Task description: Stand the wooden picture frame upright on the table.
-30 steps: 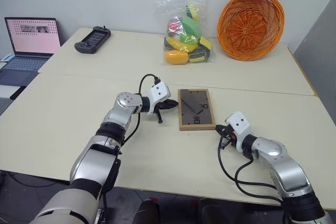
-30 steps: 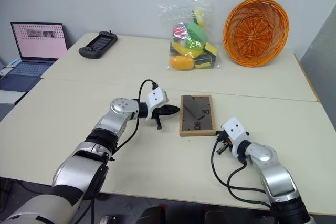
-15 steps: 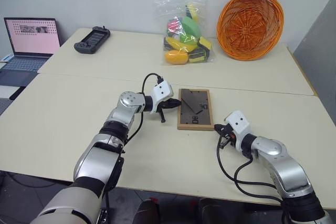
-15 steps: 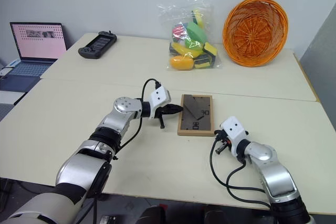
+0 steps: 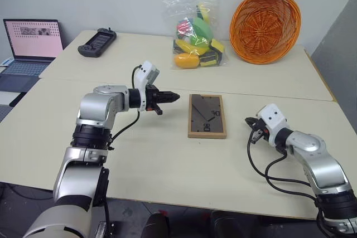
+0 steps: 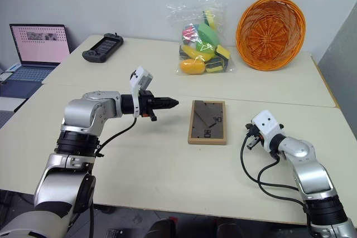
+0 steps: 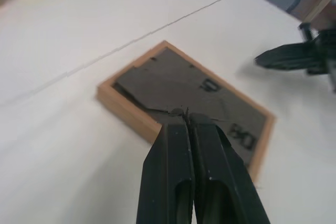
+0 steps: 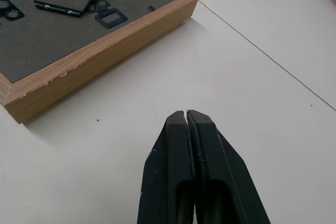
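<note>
Frame lying flat, back up
The wooden picture frame (image 5: 207, 116) is resting on the table (image 5: 167, 160) between the left gripper (image 5: 175, 97) and right gripper (image 5: 249, 120) (both pinched closed, empty).

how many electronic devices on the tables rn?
2. A laptop at the far left edge, screen lit, and a black handheld console on the far table to its right. More may sit outside the views.

An orange basket (image 5: 266, 26), toy bag (image 5: 195, 40), gamepad (image 5: 97, 42) and laptop (image 5: 30, 45).
</note>
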`<control>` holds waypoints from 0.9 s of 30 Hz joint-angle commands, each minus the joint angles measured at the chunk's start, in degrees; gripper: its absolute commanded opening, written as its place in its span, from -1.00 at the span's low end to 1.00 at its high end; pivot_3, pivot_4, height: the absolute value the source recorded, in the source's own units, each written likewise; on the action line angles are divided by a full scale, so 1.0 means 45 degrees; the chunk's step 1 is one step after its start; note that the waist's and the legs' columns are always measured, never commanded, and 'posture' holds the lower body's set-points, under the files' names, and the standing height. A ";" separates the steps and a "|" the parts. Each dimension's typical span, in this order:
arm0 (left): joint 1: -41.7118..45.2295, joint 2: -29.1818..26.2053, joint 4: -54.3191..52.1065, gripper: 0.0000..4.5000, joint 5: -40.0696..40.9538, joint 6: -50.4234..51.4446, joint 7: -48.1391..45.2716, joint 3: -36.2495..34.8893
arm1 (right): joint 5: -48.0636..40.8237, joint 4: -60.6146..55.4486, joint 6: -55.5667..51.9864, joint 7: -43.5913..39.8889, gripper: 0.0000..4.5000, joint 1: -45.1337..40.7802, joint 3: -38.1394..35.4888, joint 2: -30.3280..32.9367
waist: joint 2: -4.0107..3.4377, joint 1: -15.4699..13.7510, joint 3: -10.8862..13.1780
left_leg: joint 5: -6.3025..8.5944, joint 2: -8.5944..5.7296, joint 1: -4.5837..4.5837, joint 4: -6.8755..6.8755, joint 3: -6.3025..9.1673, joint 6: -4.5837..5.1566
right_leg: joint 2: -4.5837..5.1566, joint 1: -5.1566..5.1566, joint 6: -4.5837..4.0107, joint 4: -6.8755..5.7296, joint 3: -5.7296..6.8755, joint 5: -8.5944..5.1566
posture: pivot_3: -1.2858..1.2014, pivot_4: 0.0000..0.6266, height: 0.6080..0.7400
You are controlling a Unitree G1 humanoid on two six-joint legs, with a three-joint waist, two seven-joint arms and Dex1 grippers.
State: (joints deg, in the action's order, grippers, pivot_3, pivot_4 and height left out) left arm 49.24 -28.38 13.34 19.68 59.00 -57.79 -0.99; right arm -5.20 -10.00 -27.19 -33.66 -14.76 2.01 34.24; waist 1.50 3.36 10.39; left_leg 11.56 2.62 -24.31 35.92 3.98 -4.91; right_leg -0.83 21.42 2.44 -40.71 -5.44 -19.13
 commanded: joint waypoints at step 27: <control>0.1092 0.2477 0.2261 -0.90 0.8412 0.7444 1.1275 -0.4141 | 0.1268 0.0516 0.1854 -0.0157 -0.99 -0.0537 0.1278 -0.0357 | 0.0002 -0.0029 0.0000 | -0.0003 -0.0006 0.0003 0.0017 -0.0002 -0.0011 | 0.0016 0.0003 0.0001 -0.0019 0.0001 0.0000 | 0.03 -0.52 1.00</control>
State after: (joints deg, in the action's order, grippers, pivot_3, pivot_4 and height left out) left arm 52.81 -15.74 22.66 52.46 92.29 -7.38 -20.37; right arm 0.01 -6.43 -19.98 -34.42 -16.46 8.14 32.61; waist 1.51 3.23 10.39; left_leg 11.54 2.59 -24.30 36.00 3.97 -4.96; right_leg -0.76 21.44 2.44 -40.79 -5.43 -19.14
